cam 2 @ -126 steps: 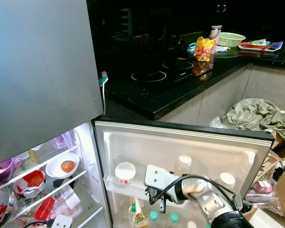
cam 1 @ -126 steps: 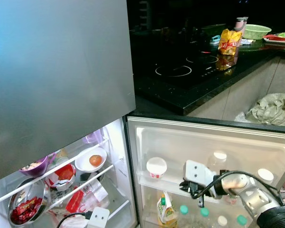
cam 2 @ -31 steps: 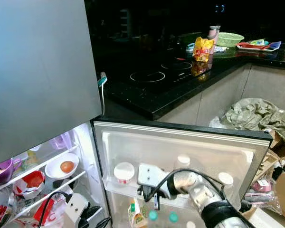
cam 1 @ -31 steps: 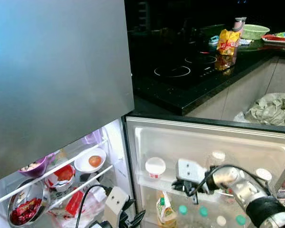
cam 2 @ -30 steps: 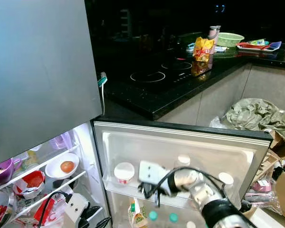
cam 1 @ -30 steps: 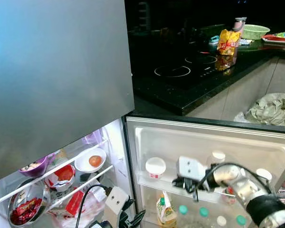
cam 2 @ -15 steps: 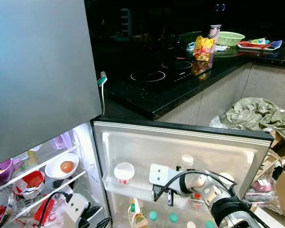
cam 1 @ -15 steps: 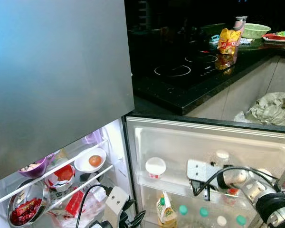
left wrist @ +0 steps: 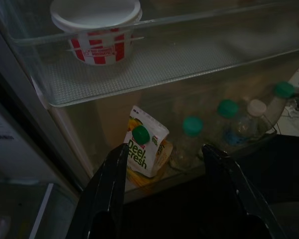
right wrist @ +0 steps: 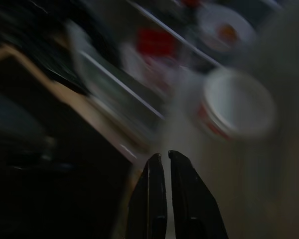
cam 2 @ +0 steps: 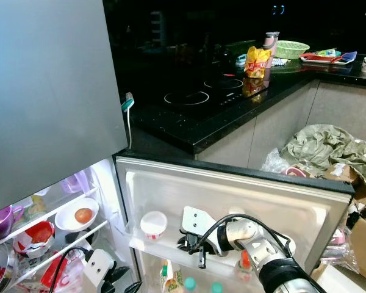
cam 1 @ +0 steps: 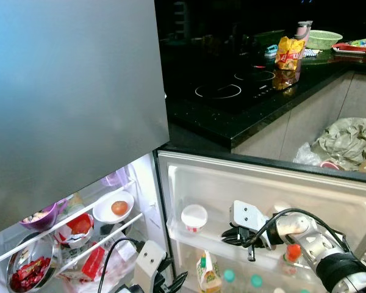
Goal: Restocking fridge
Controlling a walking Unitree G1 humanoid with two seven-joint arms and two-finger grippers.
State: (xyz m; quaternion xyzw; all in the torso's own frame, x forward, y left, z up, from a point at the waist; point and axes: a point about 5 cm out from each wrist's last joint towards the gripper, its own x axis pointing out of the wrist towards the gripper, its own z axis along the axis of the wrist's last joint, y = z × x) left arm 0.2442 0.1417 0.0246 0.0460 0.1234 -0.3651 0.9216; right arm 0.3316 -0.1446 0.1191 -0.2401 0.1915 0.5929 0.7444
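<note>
The fridge stands open, its lower door (cam 1: pixel 262 183) swung toward me. On the door's upper shelf stand a white tub with red print (cam 1: pixel 194 217) and a red-capped bottle (cam 1: pixel 292 254). My right gripper (cam 1: pixel 232 234) hangs between them, just in front of that shelf, shut with nothing in it; in the right wrist view its fingers (right wrist: pixel 155 194) lie together and the tub (right wrist: pixel 236 107) is a blur ahead. My left gripper (left wrist: pixel 164 148) is open, low by the door's bottom shelf, facing a juice carton (left wrist: pixel 144 149) and green-capped bottles (left wrist: pixel 192 127).
Inside the fridge, a white bowl with a tomato (cam 1: pixel 113 209), a purple bowl (cam 1: pixel 39 218) and red packets (cam 1: pixel 79 224) fill the shelves. The grey upper door (cam 1: pixel 73 104) hangs above. A black hob counter (cam 1: pixel 232 91) with a snack bag (cam 1: pixel 287 54) lies behind; crumpled sacking (cam 1: pixel 344 137) sits right.
My right gripper is in about the same spot by the door shelf as before. The camera has shifted slightly. The left arm holds still.
</note>
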